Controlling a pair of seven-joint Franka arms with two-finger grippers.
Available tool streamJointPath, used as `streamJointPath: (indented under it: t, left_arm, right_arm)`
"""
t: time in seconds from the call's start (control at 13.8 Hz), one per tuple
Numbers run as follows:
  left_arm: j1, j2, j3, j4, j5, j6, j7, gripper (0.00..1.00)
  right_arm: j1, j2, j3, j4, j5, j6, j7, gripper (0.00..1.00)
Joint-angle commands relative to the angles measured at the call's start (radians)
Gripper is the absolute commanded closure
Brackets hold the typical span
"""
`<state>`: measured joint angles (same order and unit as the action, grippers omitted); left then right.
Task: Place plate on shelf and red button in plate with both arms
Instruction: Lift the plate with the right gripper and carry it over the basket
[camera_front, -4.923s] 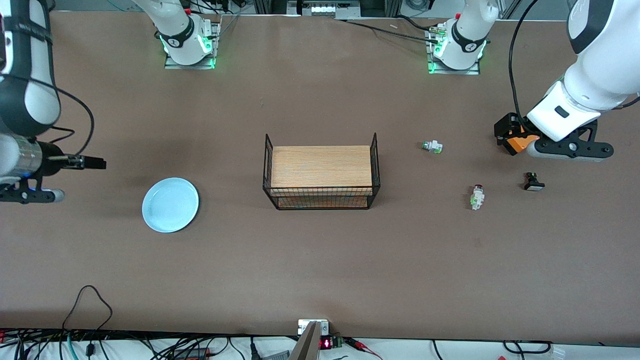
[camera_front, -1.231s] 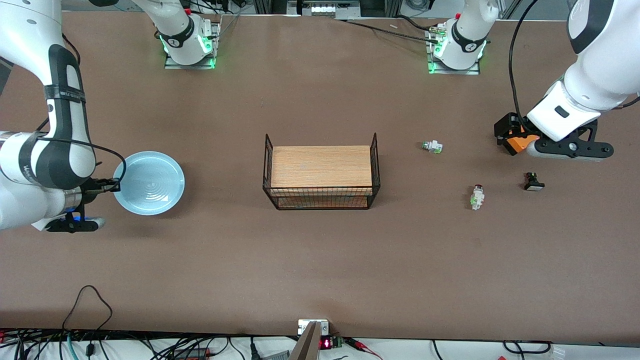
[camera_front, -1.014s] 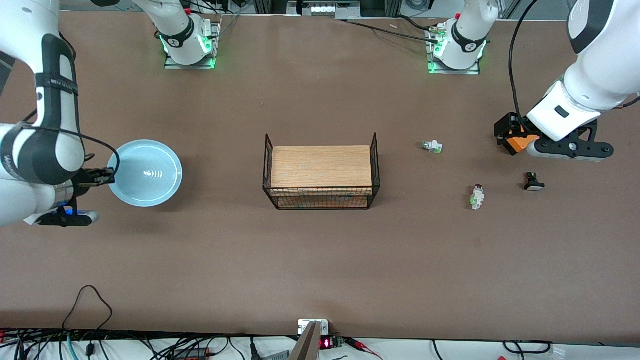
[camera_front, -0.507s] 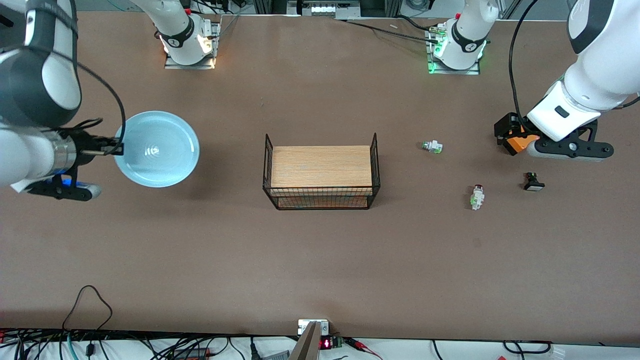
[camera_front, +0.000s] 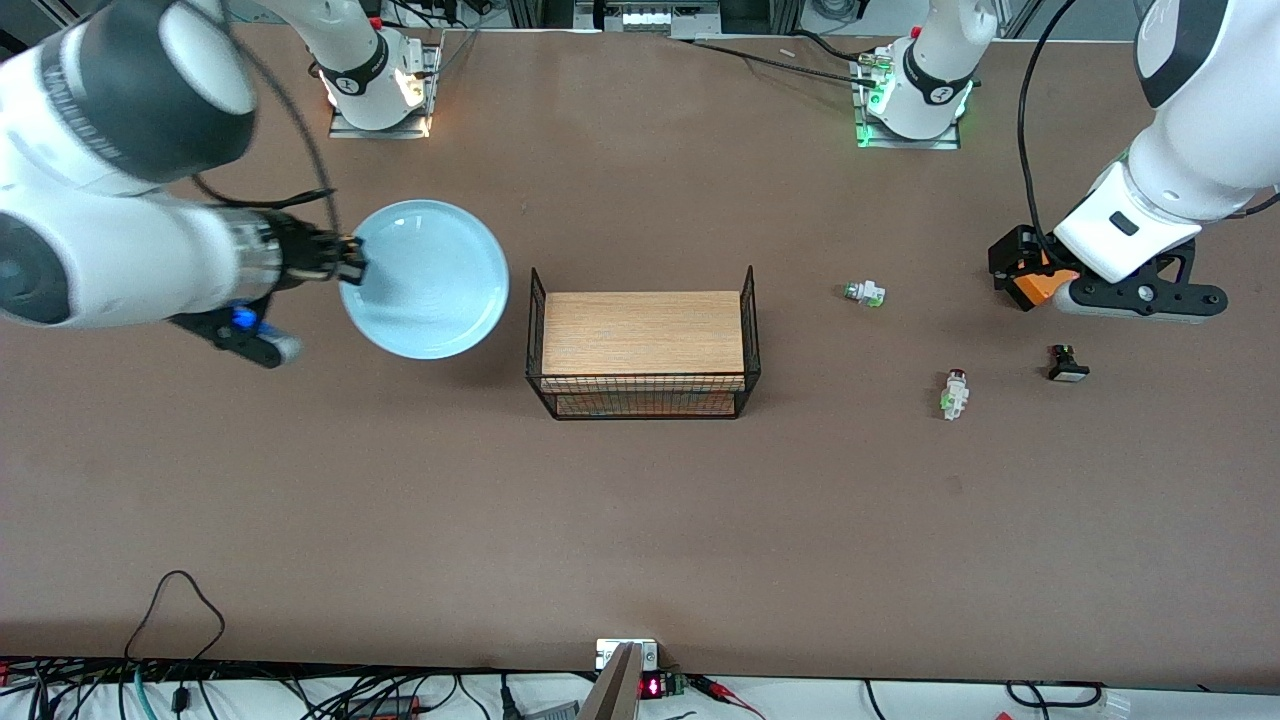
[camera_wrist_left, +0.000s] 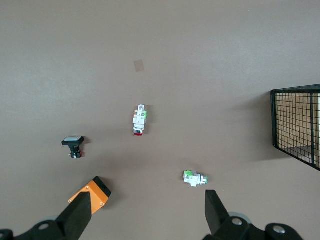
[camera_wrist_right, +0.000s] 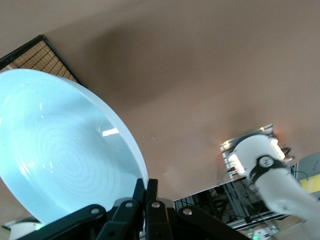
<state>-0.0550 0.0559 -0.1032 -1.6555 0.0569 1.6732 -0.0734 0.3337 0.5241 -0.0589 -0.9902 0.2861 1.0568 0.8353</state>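
Lifted plate (camera_front: 428, 280) now hangs beside basket (camera_front: 642, 352), right gripper (camera_front: 352, 262) clamped.

A robotics laboratory workcell is shown. Two arm bases (camera_front: 378, 80) are bolted on metal plates along one edge of a brown table (camera_front: 640, 520), each lit by status lights. Bundled cables (camera_front: 200, 690) and a small electronic module with a red display (camera_front: 652, 687) are seen at the edge nearest the front camera.
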Motion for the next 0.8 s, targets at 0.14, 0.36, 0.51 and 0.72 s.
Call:
streamJointPath:
  t: [0.14,0.36,0.51,0.72]
  left_arm:
    - [-0.003,-0.008,0.003,0.010,-0.005,-0.018,-0.002,0.00]
    - [-0.005,-0.008,0.003,0.011,-0.005,-0.017,-0.002,0.00]
    - [-0.006,-0.007,0.003,0.022,-0.003,-0.018,-0.003,0.00]
    - [-0.006,-0.002,0.003,0.023,-0.005,-0.020,-0.003,0.00]
  right_arm:
    - [0.161,-0.010,-0.004,0.001,0.013,0.115,0.234,1.00]
    - [0.244,0.008,-0.004,-0.024,0.012,0.211,0.315,1.00]
    - [0.277,0.008,-0.006,-0.083,0.002,0.284,0.317,1.00]
    - [0.320,0.008,-0.006,-0.163,-0.004,0.383,0.340,1.00]
